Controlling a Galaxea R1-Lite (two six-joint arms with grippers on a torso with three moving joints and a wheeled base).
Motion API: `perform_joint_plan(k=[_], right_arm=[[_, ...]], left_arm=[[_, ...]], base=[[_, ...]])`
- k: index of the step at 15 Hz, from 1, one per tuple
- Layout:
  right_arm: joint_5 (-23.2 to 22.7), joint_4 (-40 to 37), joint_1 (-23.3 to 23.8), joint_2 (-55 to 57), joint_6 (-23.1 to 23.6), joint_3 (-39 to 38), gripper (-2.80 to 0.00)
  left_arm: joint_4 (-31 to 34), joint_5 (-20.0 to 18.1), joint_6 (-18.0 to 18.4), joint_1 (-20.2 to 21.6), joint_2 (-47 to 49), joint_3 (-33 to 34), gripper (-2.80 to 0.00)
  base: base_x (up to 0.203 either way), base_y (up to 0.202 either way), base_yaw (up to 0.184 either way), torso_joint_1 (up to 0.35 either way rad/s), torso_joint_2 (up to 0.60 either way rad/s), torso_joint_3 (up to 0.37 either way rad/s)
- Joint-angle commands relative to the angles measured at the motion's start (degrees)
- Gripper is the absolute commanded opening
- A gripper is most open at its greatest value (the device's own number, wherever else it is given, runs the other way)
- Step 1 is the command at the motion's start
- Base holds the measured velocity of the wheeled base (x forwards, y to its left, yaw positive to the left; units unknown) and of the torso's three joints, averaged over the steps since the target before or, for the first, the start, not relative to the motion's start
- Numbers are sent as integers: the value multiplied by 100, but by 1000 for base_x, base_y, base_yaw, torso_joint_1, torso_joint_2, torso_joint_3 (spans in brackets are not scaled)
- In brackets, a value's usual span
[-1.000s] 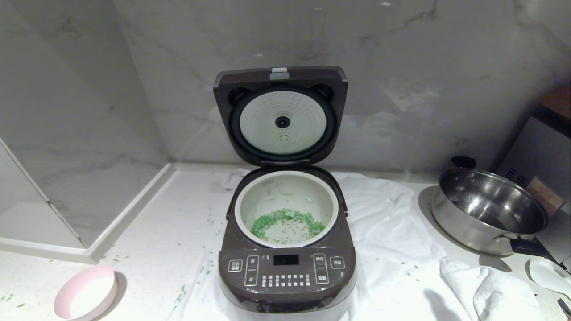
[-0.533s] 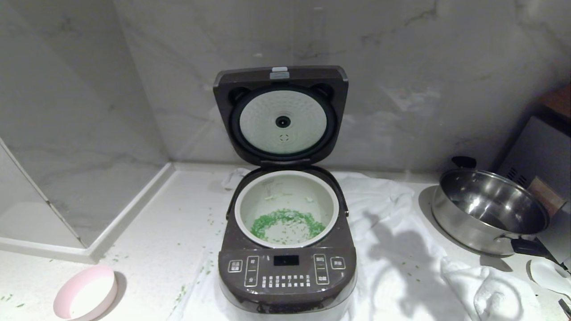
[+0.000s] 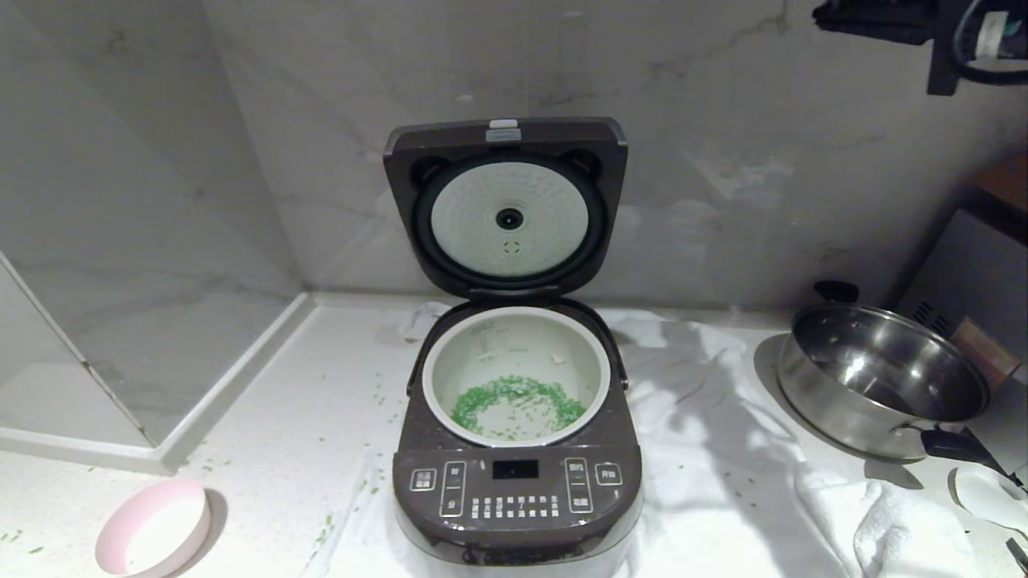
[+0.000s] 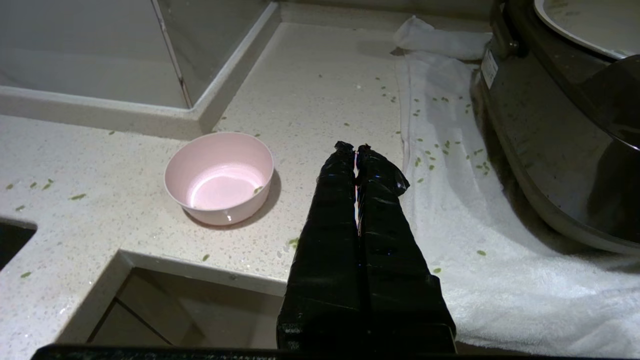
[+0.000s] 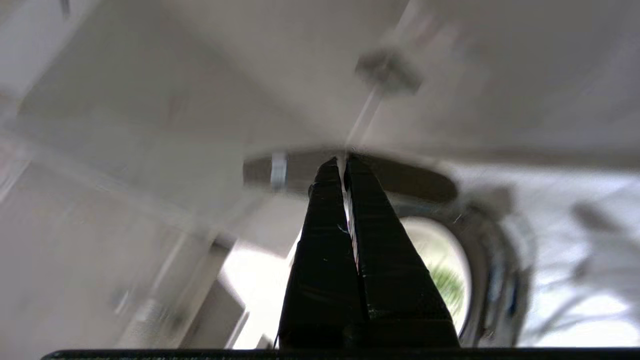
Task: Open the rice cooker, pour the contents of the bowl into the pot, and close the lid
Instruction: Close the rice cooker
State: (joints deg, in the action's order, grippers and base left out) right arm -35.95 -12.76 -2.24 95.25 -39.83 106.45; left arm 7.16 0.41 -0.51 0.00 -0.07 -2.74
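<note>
The rice cooker (image 3: 514,490) stands in the middle of the counter with its lid (image 3: 401,185) swung upright against the wall. Green contents (image 3: 514,395) lie in a ring on the floor of the white pot (image 3: 514,345). The pink bowl (image 3: 152,528) sits near the front left, almost empty; in the left wrist view the bowl (image 4: 220,175) holds a single green bit. My left gripper (image 4: 355,147) is shut, empty, low between bowl and cooker. My right arm (image 3: 940,32) hangs high at the upper right. The right gripper (image 5: 342,162) is shut, empty, its tips towards the lid's top edge (image 5: 400,180).
A steel pan (image 3: 883,385) with black handles stands at the right beside a white towel (image 3: 723,449), with a bunched cloth (image 3: 883,522) in front. A raised ledge and glass panel (image 3: 233,385) border the left. Green bits are scattered on the counter. The counter's front edge (image 4: 200,270) lies under my left gripper.
My right arm has moved into the upper right of the head view, its shadow sweeping across the towel. Cooker, bowl and left arm have not moved.
</note>
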Motion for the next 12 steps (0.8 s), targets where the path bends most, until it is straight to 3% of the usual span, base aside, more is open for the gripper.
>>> perform_joint_plan(k=[1, 8, 12], right_arm=[[-820, 1, 74, 660, 60, 210, -280], [-1133, 155, -13, 1491, 222, 605, -280], [-1872, 436, -46, 1738, 248, 594, -280]], left_arm=[[5, 3, -10, 0, -10, -7, -280], [-4, 4, -19, 0, -10, -6, -280], [-4, 3, -19, 0, -10, 0, -280]], base=[[0, 0, 0, 0, 0, 0], [0, 0, 0, 0, 0, 0], [0, 0, 0, 0, 0, 0]])
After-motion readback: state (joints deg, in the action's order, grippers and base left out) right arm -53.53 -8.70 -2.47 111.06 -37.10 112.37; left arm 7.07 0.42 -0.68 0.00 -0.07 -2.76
